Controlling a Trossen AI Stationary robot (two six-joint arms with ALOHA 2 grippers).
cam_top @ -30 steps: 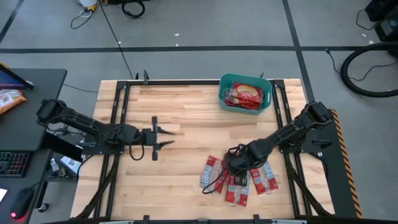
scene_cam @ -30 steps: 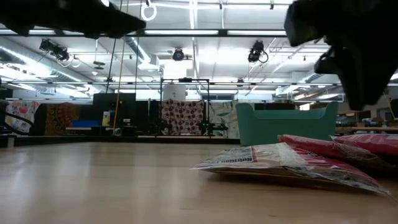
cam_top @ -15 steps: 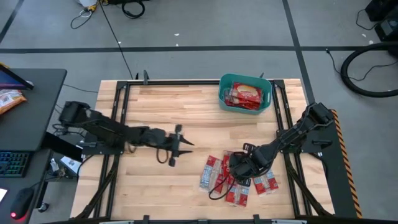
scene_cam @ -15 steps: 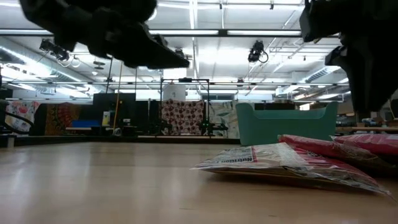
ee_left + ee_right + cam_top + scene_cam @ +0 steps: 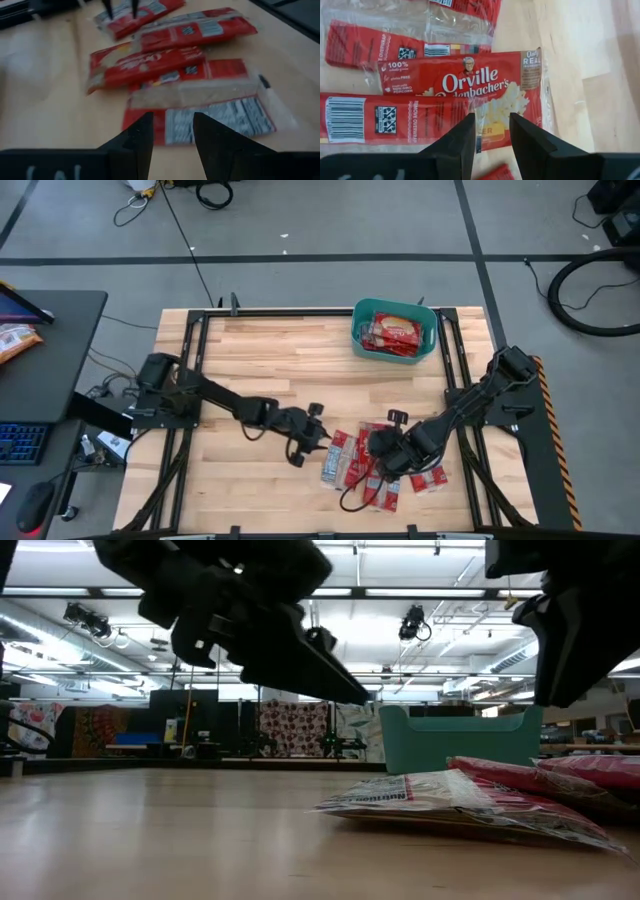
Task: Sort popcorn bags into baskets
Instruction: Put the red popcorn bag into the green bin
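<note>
Popcorn bags [image 5: 375, 470], flat red plastic packets with white print and clear crimped ends, lie in a loose overlapping cluster on the pale wooden surface [image 5: 260, 360] near its front edge, toward the right. More of them already fill the teal basket [image 5: 358, 330], a smooth solid-walled plastic tub with rounded corners that sits at the back edge, toward the right corner. The left claw [image 5: 322, 438] reaches in from the left side and hangs just beside the cluster's left end, fingers parted around nothing, as its wrist view shows with a barcode-side bag [image 5: 200, 117] lying past its tips. The right claw [image 5: 378, 448] hovers directly over the middle of the cluster, also released and empty, its fingers [image 5: 457, 142] straddling a face-up bag [image 5: 465, 95] with glossy printed film. Both claws look set to pick. To do this step well, each claw should likely choose a bag lying on top rather than one pinned beneath a neighbour, and come down so one finger slides under a free edge or crimped end. The film looks slick and thin, so a firm pinch on the seam may hold better than one on the padded middle. With both claws so near each other, taking turns would help avoid a collision.
</note>
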